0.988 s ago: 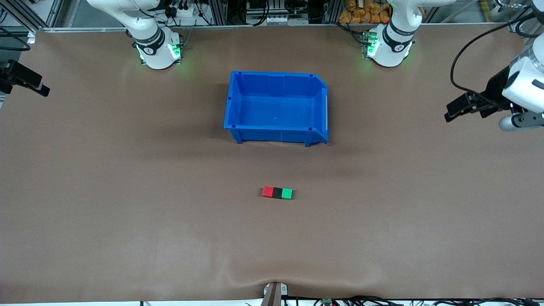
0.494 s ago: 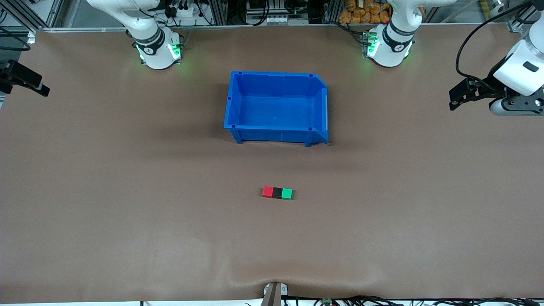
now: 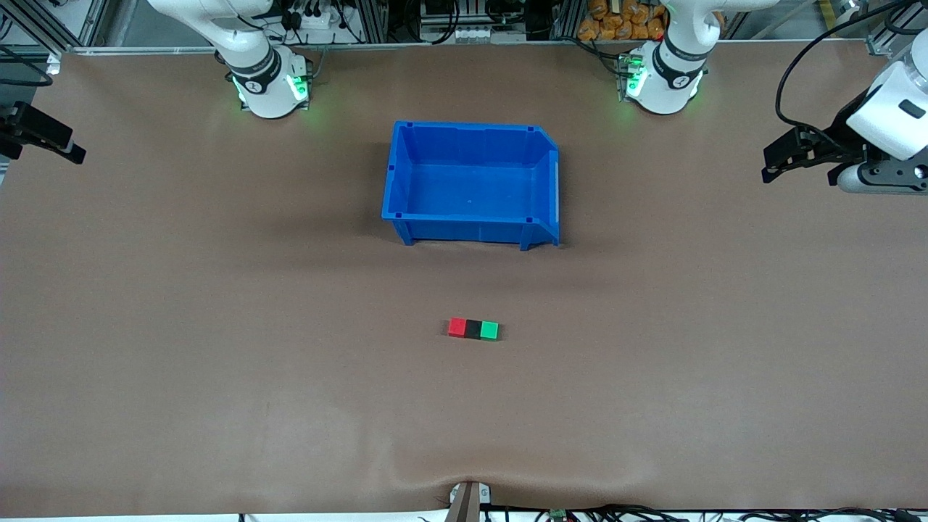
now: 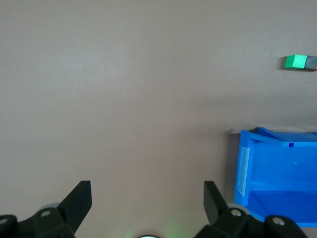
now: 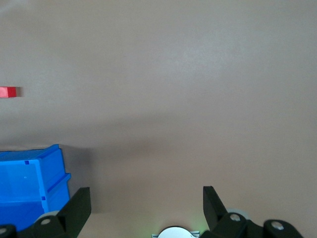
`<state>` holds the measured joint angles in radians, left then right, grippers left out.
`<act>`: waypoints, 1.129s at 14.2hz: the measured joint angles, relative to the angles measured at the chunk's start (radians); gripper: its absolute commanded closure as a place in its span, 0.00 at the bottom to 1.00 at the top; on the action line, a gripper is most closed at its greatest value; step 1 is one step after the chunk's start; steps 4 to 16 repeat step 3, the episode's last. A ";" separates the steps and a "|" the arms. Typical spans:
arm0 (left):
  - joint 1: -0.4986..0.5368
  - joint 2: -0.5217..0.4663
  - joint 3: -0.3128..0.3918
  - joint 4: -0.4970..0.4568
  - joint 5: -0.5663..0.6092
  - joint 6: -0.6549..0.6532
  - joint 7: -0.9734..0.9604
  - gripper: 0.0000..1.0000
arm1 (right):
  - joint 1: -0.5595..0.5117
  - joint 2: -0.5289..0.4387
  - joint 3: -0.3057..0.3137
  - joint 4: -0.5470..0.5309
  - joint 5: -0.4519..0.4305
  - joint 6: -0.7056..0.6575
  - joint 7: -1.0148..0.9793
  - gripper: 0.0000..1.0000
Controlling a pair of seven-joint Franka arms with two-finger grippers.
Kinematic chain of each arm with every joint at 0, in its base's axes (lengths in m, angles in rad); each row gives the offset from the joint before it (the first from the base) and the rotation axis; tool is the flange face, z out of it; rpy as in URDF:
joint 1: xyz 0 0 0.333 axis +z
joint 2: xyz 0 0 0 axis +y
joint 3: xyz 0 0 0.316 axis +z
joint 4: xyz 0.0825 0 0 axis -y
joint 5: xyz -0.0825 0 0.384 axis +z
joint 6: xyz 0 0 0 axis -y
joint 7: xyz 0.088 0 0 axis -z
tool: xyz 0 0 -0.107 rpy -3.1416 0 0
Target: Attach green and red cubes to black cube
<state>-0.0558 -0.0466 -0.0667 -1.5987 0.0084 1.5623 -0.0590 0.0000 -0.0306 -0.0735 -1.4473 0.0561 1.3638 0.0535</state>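
The red cube (image 3: 457, 328), black cube (image 3: 473, 329) and green cube (image 3: 489, 330) lie in one touching row on the table, black in the middle, nearer to the front camera than the blue bin (image 3: 464, 230). My left gripper (image 3: 779, 156) hangs open and empty over the left arm's end of the table, far from the cubes. Its wrist view (image 4: 147, 196) shows the green cube (image 4: 296, 61) and a sliver of the black cube (image 4: 312, 63). My right gripper (image 3: 61, 145) is open and empty over the right arm's end; its wrist view (image 5: 146, 198) shows the red cube (image 5: 8, 91).
The blue bin stands empty at mid-table between the arm bases and the cubes; it also shows in the left wrist view (image 4: 242, 171) and the right wrist view (image 5: 54, 173). Brown table surface surrounds the cube row.
My left gripper has risen and drawn back toward the robots' side of the table. The right gripper and the cubes have not moved.
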 measured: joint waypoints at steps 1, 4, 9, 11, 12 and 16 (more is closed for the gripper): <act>0.000 0.001 0.000 0.003 0.000 -0.003 0.000 0.00 | 0.000 0.000 0.000 0.000 0.000 0.000 0.000 0.00; 0.000 0.002 0.001 0.004 0.000 -0.004 0.000 0.00 | 0.000 0.000 0.000 0.000 0.000 -0.001 0.000 0.00; 0.000 0.002 0.001 0.004 0.000 -0.004 0.000 0.00 | 0.000 0.000 0.000 0.000 0.000 -0.001 0.000 0.00; 0.000 0.002 0.001 0.004 0.000 -0.004 0.000 0.00 | 0.000 0.000 0.000 0.000 0.000 -0.001 0.000 0.00; 0.000 0.002 0.001 0.004 0.000 -0.004 0.000 0.00 | 0.000 0.000 0.000 0.000 0.000 -0.001 0.000 0.00; 0.000 0.002 0.001 0.004 0.000 -0.004 0.000 0.00 | 0.000 0.000 0.000 0.000 0.000 -0.001 0.000 0.00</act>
